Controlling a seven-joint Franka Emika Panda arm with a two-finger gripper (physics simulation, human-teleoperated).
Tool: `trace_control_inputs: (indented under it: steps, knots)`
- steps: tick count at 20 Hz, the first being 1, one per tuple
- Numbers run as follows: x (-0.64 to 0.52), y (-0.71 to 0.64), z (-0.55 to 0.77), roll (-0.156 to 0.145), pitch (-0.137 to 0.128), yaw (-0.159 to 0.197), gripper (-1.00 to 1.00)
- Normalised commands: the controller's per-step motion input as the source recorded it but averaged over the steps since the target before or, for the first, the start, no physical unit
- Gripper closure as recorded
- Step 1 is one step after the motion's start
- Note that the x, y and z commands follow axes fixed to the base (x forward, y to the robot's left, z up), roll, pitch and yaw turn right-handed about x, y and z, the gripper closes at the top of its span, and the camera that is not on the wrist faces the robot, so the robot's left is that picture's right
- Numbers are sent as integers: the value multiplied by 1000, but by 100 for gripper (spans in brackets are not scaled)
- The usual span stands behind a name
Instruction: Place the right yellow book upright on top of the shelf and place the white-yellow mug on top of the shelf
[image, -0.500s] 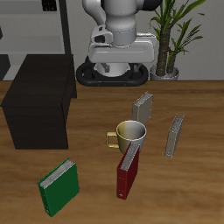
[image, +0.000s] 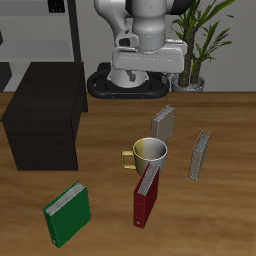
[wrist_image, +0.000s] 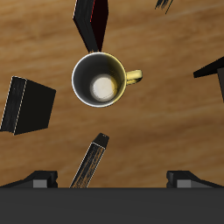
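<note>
The low matte-black boxy shelf (image: 45, 115) stands on the wooden table (image: 220, 215), its flat top bare. The two-finger gripper (image: 148, 80) hangs above, fingers spread wide around nothing. The white-yellow mug (image: 149, 153) sits mid-table. The right yellow book (image: 163, 124), tan-grey, stands upright just behind it, a dark red book (image: 146, 196) in front

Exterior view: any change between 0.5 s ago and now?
Only the arm moved: its head, with the gripper, shifted sideways toward the potted plant and slightly up. Nothing was grasped or released. The white-yellow mug, both tan-grey books, green book, dark red book and the shelf stayed put.
</note>
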Motion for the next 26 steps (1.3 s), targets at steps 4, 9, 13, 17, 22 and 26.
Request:
trace_control_inputs:
  steps: [4,9,13,17,22,26]
  knots:
    - [-273,443,-229,20,-89,-13,-100]
    - [-46,137,-145,-52,-47,-63,-100]
    - [-55,132,-167,-17,-33,-52,-100]
    - [-12,95,-238,-33,17,-96,-100]
    - [82,85,-208,22,44,-31,-100]
    - [61,94,-246,14,-1,-14,-100]
